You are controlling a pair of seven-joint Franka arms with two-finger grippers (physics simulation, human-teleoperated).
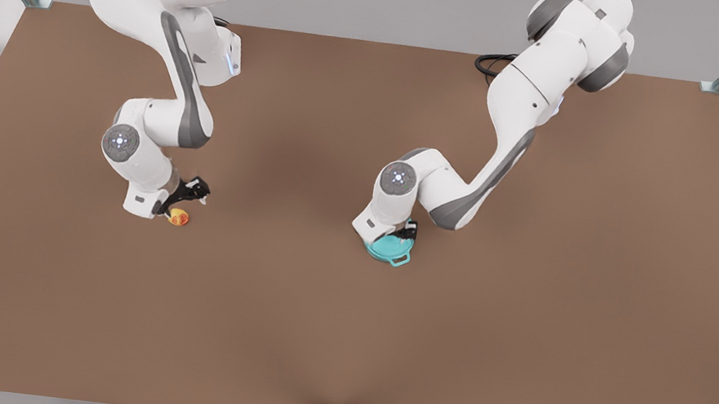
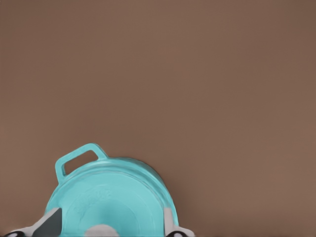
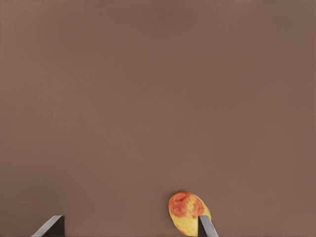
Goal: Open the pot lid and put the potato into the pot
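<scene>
On the front view's left, the right gripper [image 1: 182,204] is low over the table [image 1: 526,327], fingers spread. The potato [image 1: 179,218] lies on the table just under and beside the fingertips. In the right wrist view the potato [image 3: 188,213] is off-centre in the gap, right by one finger [image 3: 206,227], well apart from the other, and I can't tell whether it touches. Its long axis looks tilted across the gap. Likely needs a sideways shift to centre before closing.

On the front view's right, the left gripper [image 1: 403,233] is down over the pot [image 1: 390,250]. The pot lid [image 2: 114,206] is on the pot, with fingers spread either side of it. The white knob [image 2: 101,230] sits about midway between them, so a grip on the knob looks like the move there. One loop handle [image 2: 79,161] points away from the gripper.

The pot is well apart from the potato. The left arm is nearer the lid, the right arm nearer the potato.
</scene>
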